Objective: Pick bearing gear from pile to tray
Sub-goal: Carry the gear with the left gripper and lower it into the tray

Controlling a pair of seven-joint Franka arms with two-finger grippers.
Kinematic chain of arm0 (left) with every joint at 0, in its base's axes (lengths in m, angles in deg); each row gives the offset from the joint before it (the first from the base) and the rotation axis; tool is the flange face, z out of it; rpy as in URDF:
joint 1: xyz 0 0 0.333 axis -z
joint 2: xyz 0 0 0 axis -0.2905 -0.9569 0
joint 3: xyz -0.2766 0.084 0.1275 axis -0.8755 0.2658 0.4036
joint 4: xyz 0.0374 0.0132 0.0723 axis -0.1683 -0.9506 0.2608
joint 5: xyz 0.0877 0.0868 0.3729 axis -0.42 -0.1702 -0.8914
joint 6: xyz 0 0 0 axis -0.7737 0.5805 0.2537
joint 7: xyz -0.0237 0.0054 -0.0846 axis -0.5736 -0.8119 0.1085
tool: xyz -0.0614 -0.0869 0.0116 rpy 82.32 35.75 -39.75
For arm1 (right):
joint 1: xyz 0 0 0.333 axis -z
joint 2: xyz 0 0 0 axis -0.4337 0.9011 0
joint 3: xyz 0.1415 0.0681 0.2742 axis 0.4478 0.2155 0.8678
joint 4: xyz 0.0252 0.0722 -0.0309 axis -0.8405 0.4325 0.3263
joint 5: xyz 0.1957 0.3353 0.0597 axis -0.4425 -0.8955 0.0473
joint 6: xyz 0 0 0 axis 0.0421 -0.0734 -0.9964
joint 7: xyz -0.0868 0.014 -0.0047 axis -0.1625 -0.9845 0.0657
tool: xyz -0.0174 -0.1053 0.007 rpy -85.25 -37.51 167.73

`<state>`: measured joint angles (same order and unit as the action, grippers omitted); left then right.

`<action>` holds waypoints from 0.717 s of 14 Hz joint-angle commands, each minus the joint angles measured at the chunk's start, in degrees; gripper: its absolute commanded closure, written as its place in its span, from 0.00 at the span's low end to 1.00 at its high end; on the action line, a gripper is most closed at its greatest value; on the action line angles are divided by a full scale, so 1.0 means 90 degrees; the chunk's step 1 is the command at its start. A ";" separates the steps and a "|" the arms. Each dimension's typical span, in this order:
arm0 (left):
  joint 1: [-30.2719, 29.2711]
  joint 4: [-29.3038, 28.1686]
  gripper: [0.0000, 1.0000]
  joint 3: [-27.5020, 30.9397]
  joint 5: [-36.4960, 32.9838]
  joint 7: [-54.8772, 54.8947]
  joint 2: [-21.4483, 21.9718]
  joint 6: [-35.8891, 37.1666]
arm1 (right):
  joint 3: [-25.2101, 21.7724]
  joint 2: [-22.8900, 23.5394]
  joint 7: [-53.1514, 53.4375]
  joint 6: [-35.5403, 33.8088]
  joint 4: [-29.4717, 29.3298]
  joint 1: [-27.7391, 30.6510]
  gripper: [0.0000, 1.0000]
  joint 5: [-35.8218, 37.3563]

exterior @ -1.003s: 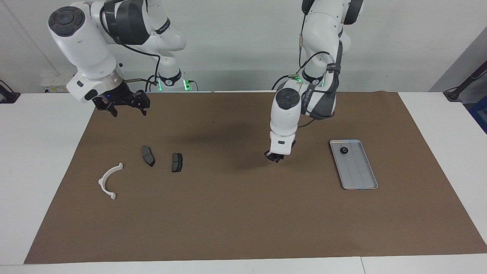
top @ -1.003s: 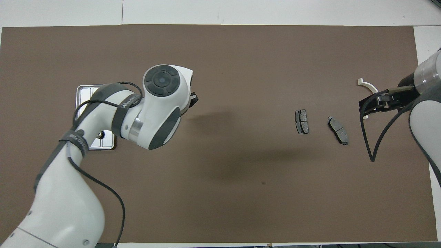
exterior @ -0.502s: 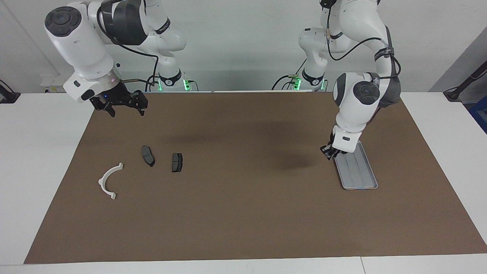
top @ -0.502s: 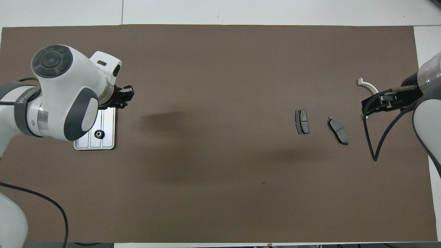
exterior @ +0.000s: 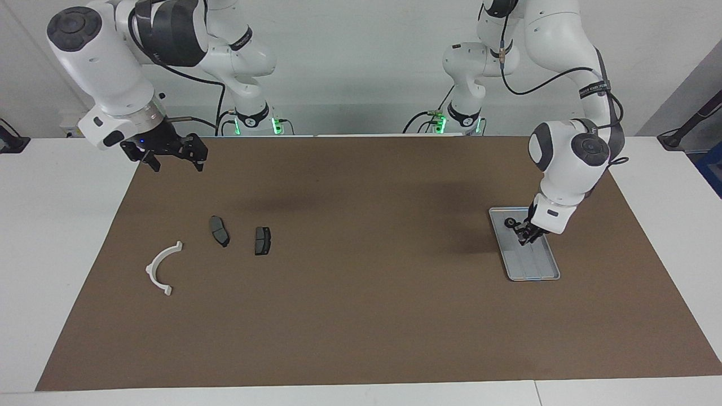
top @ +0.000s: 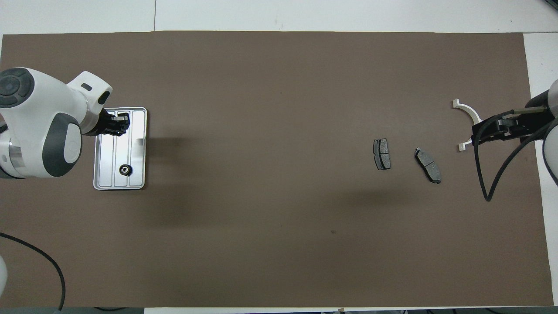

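Now left tool (exterior: 524, 235) has reached tray (exterior: 541, 269).

A white table (exterior: 51, 237) is carrying a brown mat (exterior: 361, 316) covering most of its top. Lying directly on the mat, toward the left arm's end, is the tray (exterior: 544, 269). Toward the right arm's end, two brake pads (exterior: 219, 230) (exterior: 262, 240) are lying side by side, with a white half-ring bracket (exterior: 159, 268) at their 8 o'clock in the facing view.
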<state>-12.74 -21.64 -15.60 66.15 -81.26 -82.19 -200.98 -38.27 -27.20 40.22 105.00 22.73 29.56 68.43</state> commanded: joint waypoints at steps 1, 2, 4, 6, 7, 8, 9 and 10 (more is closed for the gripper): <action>-0.0245 -0.0224 1.00 -0.0058 0.0043 0.0204 -0.0069 -0.0416 | 0.0083 -0.0133 0.0060 0.0048 0.0114 0.0079 0.00 -0.0023; -0.0314 -0.0342 1.00 -0.0058 0.0043 0.0224 -0.0069 -0.0533 | 0.0083 -0.0133 0.0099 0.0058 0.0114 0.0079 0.00 -0.0033; -0.0431 -0.0508 1.00 -0.0068 0.0043 0.0282 -0.0079 -0.0719 | 0.0083 -0.0143 0.0138 0.0048 0.0123 0.0060 0.00 -0.0062; -0.0461 -0.0538 1.00 -0.0078 0.0160 0.0273 -0.0088 -0.0769 | 0.0083 -0.0143 0.0139 0.0058 0.0124 0.0050 0.00 -0.0062; -0.0461 -0.0538 1.00 -0.0068 0.0402 0.0282 -0.0108 -0.0798 | 0.0083 -0.0143 0.0119 0.0068 0.0124 0.0050 0.00 -0.0062; -0.0461 -0.0557 1.00 -0.0068 0.0550 0.0282 -0.0108 -0.0866 | 0.0083 -0.0143 0.0090 0.0087 0.0124 0.0050 0.00 -0.0062; -0.0461 -0.0577 1.00 -0.0058 0.0551 0.0282 -0.0118 -0.0915 | 0.0083 -0.0143 0.0041 0.0087 0.0124 0.0050 0.00 -0.0062; -0.0461 -0.0597 1.00 -0.0058 0.0551 0.0282 -0.0118 -0.0944 | 0.0083 -0.0143 -0.0007 0.0087 0.0124 0.0021 0.00 -0.0043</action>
<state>-16.35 -25.55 -15.73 69.81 -79.72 -83.64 -207.31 -37.92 -27.32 40.58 105.00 22.72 29.55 68.35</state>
